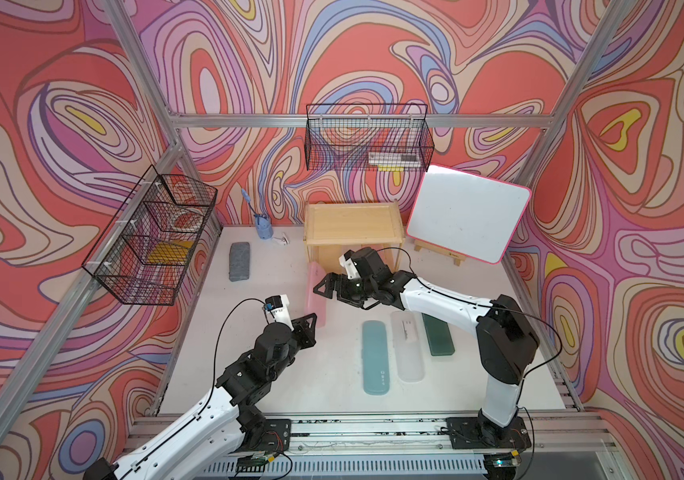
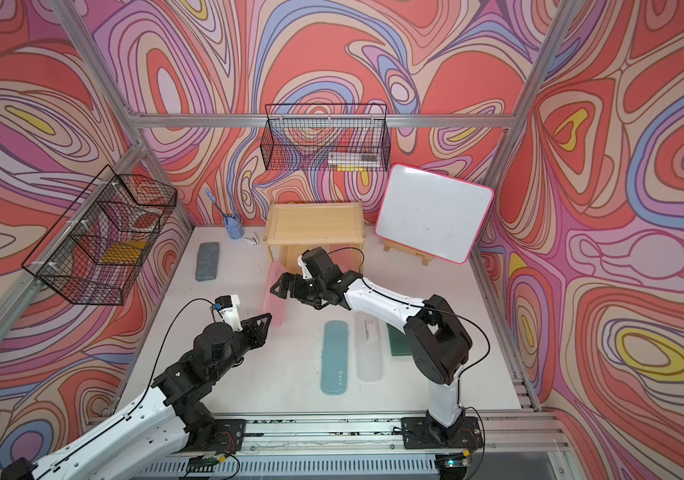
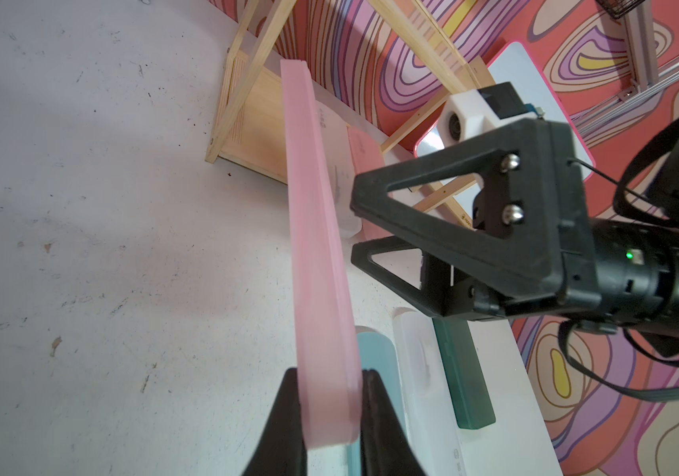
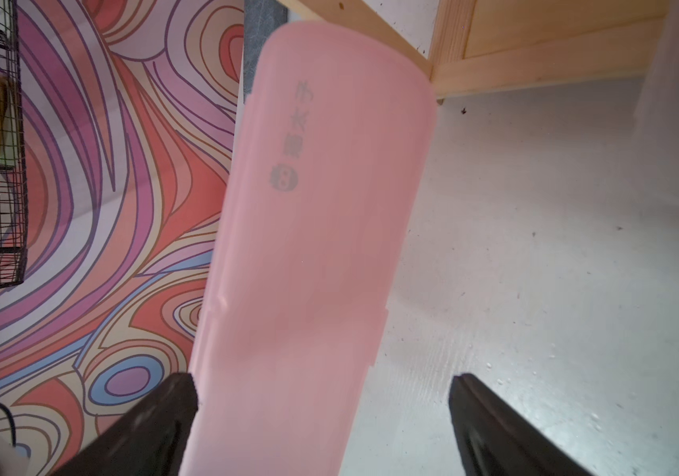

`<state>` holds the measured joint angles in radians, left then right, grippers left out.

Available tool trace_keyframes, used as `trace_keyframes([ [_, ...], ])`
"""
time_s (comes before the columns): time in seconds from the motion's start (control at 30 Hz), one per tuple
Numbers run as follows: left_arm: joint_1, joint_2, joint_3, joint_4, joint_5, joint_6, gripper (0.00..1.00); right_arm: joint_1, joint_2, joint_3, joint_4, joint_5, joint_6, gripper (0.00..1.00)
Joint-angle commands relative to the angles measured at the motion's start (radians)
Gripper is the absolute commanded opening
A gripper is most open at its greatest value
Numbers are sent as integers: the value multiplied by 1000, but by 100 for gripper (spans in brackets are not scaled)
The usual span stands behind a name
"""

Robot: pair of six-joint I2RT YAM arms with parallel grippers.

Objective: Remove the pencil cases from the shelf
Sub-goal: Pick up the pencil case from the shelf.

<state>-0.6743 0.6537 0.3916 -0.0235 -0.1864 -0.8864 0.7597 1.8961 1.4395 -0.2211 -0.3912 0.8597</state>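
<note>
The pink pencil case [image 3: 321,263] is off the shelf [image 1: 352,224], turned up on its long edge just in front of the rack's legs. The left gripper [image 3: 327,377] has its near end pinched tight between both fingers [image 3: 284,412]. Count them in the left wrist view: six cases. Two are pink, this one and a second pink case [image 3: 364,150] tucked under the shelf's top beside a frosted clear case [image 3: 341,181]; lower tier or table, I can't tell. Three more lie flat, side by side on the white table [image 1: 332,382]: the teal case [image 1: 376,357], another clear case [image 1: 407,349] and the dark green case [image 1: 437,334]. The right gripper [image 4: 321,387] faces the held case's broad side, fingers spread wide, gripping nothing. One finger [image 4: 156,420] sits right at the case's edge and the other stands apart from it; contact I can't call. Further out: one grey block [image 1: 239,262], one whiteboard easel [image 1: 469,214], two black wire baskets [image 1: 367,137].
</note>
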Motion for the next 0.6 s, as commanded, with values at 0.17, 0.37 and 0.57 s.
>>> trace_keyframes([
  [0.17,-5,-26,-8,-9,-28,29,0,22,88,81,82,-41,64,98],
  [0.37,-5,-28,-19,-1,-29,26,0,35,137,113,104,-66,85,98],
  [0.57,-5,-34,-21,-6,-33,29,0,38,146,113,112,-61,97,97],
])
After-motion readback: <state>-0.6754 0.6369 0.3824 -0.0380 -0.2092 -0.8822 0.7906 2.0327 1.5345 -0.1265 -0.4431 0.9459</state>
